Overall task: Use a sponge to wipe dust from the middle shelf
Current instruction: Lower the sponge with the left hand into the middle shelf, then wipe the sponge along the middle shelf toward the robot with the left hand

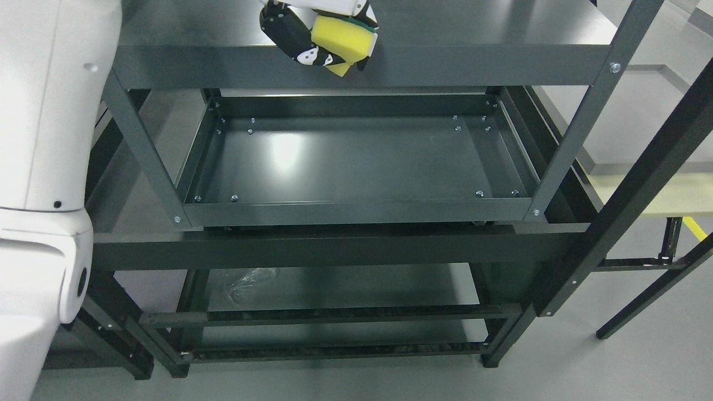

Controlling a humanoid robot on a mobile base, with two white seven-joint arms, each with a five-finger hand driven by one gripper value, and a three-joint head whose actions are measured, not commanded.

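A robot hand [328, 42] with black fingers comes down from the top edge, and I cannot see which side its arm enters from. Its fingers are curled around a yellow sponge [342, 38] with a green scrub layer. The sponge hangs in front of the top shelf's front rail [473, 64], well above the middle shelf. The middle shelf [356, 161] is a dark metal tray with raised rims and bolts in its corners, and light glares off its surface. A white arm [50, 139] fills the left edge, its hand out of view.
Slanted rack posts [579, 111] frame the middle shelf on both sides. A crumpled clear plastic bag [250, 281] lies on the lower shelf. A second dark frame [640, 189] and a pale tabletop [657, 195] stand at the right, on grey floor.
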